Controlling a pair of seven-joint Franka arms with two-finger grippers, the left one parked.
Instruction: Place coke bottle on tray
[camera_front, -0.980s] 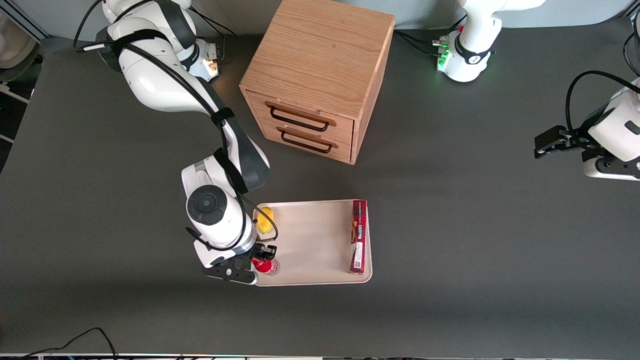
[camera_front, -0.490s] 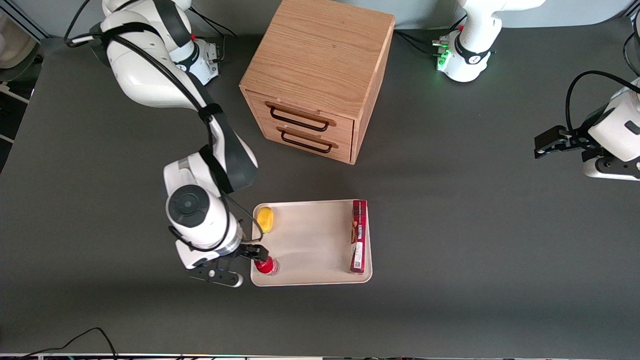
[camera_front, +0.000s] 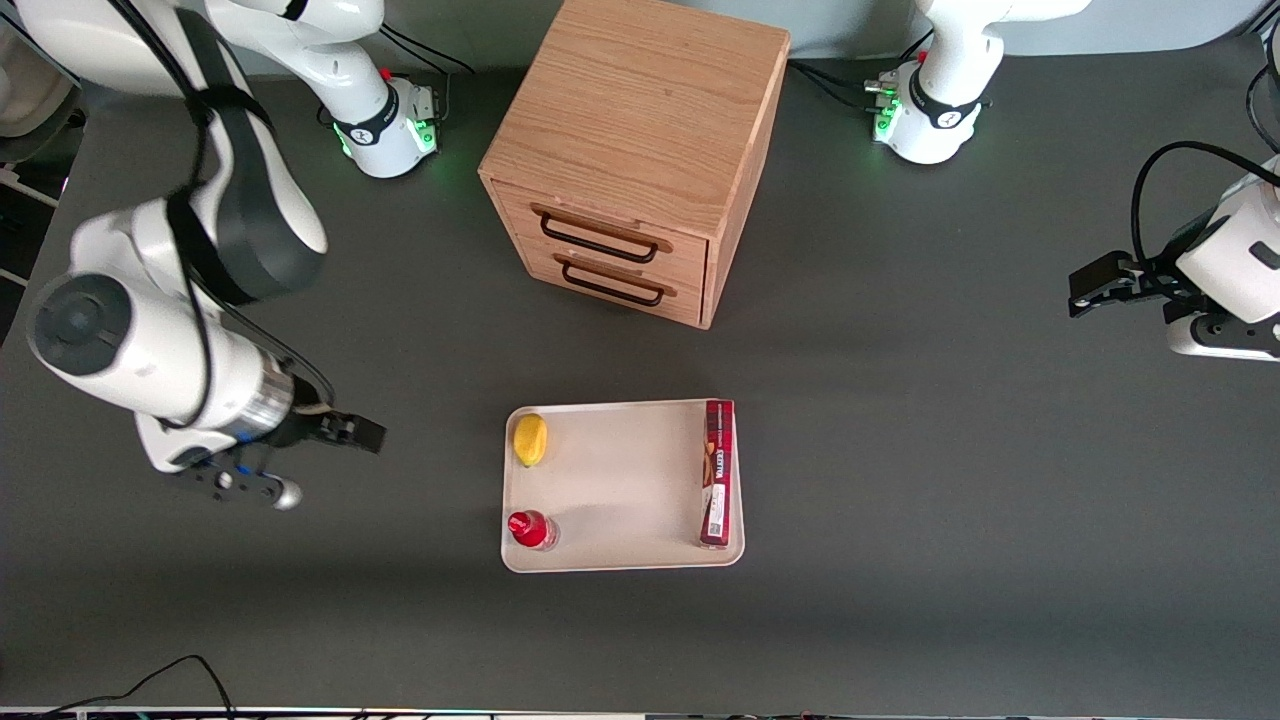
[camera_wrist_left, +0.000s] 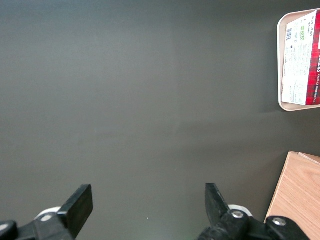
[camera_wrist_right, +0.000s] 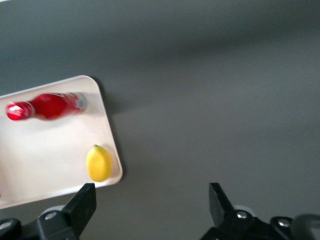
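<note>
The gripper (camera_front: 345, 432) is held over bare table, well apart from the tray (camera_front: 620, 485), fingers spread and empty. The coke bottle (camera_front: 530, 530) is stood upright in the tray's corner; a clear, unhurried retreat is advised.

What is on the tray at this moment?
On the tray stand the coke bottle, upright in a near corner, a lemon in the corner farther back, and a long red box along one short edge. Nothing covers them; the open gripper is off the tray.
</note>
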